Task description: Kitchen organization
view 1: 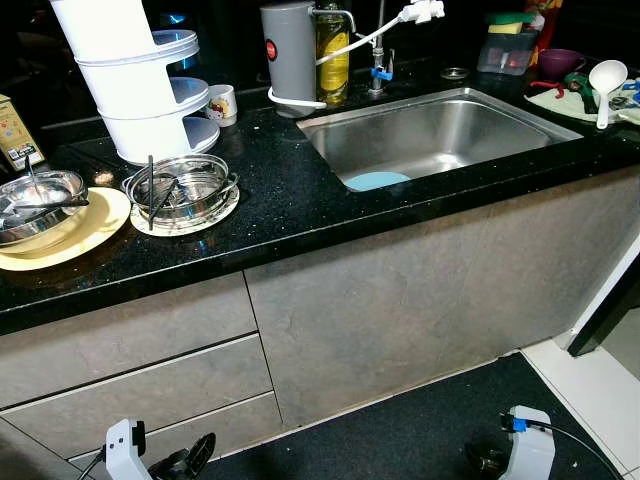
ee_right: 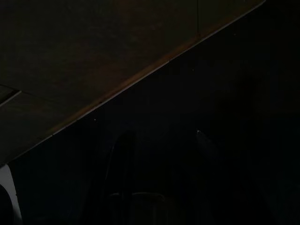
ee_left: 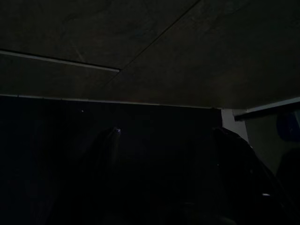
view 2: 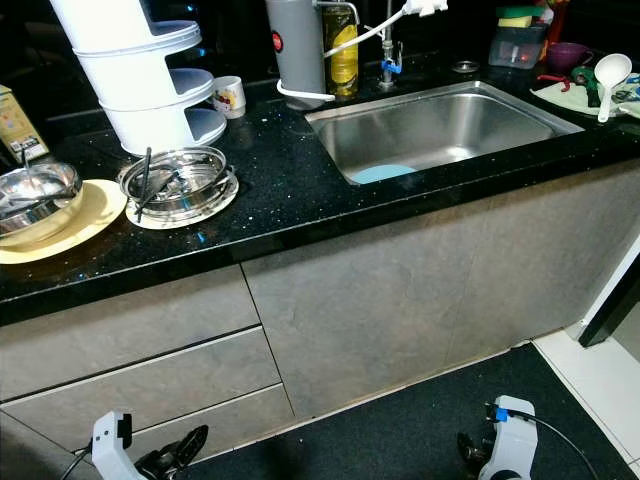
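A black speckled counter [view 1: 290, 200] runs over grey cabinet drawers [view 1: 140, 370], with a dark mat [view 1: 420, 430] on the floor below. A steel sink [view 1: 440, 125] is set into it, a light blue plate [view 1: 377, 181] lying in its basin. A white tiered rack [view 1: 140, 90] stands at the left. Before it sit a yellow plate [view 1: 85, 240] bearing a steel bowl [view 1: 40, 200] and a steel strainer bowl [view 1: 185, 188]. A grey water filter stands behind the sink; a white ladle [view 1: 606, 85] lies far right. The left gripper [view 1: 185, 462] hangs low, jaws spread in its dark wrist view. The right gripper [view 1: 490, 460] hangs idle; its jaws appear slightly apart.
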Tool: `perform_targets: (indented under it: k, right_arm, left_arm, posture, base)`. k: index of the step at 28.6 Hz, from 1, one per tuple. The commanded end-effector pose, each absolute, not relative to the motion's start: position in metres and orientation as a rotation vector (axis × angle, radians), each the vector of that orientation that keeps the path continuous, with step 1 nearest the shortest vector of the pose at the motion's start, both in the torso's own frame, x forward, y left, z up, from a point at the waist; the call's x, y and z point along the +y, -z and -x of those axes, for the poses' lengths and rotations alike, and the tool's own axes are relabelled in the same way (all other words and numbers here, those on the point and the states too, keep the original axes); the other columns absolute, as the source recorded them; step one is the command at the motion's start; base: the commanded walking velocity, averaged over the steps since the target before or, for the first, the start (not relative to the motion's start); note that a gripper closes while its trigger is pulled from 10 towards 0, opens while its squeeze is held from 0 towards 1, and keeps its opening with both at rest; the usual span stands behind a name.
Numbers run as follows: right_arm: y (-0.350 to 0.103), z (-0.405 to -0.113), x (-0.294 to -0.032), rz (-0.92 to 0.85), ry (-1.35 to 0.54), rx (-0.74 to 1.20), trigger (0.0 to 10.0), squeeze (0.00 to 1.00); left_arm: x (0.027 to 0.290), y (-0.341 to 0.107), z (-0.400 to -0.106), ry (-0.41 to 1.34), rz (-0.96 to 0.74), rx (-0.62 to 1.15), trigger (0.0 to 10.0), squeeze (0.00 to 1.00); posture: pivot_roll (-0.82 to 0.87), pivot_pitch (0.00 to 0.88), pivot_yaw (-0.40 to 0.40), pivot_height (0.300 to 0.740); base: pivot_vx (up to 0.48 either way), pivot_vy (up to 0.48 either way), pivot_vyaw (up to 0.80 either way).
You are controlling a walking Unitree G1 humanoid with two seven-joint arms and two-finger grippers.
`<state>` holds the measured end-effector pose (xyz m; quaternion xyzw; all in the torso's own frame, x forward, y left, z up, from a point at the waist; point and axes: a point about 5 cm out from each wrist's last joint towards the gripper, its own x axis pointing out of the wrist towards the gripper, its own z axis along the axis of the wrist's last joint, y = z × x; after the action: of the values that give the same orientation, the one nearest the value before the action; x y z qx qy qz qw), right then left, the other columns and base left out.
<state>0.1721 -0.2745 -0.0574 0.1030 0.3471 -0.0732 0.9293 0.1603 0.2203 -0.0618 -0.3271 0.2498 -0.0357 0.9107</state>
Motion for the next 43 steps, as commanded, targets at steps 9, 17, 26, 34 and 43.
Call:
perform_targets:
  k: [9, 17, 26, 34, 43]
  right_arm:
    - [0.0570, -0.1765, -0.2704, -0.212, 0.137, 0.707, 10.0, 0.00]
    - [0.0556, -0.1790, -0.2721, -0.209, 0.143, 0.706, 10.0, 0.00]
    - [0.0551, -0.1786, -0.2735, -0.207, 0.146, 0.704, 10.0, 0.00]
    - [0.0563, -0.1767, -0.2720, -0.210, 0.146, 0.702, 10.0, 0.00]
    - [0.0572, -0.1751, -0.2718, -0.210, 0.142, 0.710, 10.0, 0.00]
  left_arm:
    - [0.2264, 0.0599, -0.1623, 0.053, 0.665, 0.509, 10.0, 0.00]
    - [0.2242, 0.0598, -0.1648, 0.057, 0.665, 0.508, 10.0, 0.00]
    - [0.2227, 0.0590, -0.1652, 0.065, 0.662, 0.504, 10.0, 0.00]
    - [0.2254, 0.0604, -0.1617, 0.059, 0.664, 0.513, 10.0, 0.00]
    - [0.2248, 0.0609, -0.1608, 0.058, 0.665, 0.516, 10.0, 0.00]
  posture:
    - [-0.06, 0.000, 0.057, 0.740]
    - [-0.08, 0.000, 0.061, 0.740]
    - [-0.09, 0.000, 0.063, 0.740]
    - [-0.09, 0.000, 0.066, 0.740]
    - [-0.09, 0.000, 0.063, 0.740]
  base:
    - [0.000, 0.000, 0.00]
    - [0.000, 0.000, 0.00]
    - [0.000, 0.000, 0.00]
    - [0.000, 0.000, 0.00]
    - [0.000, 0.000, 0.00]
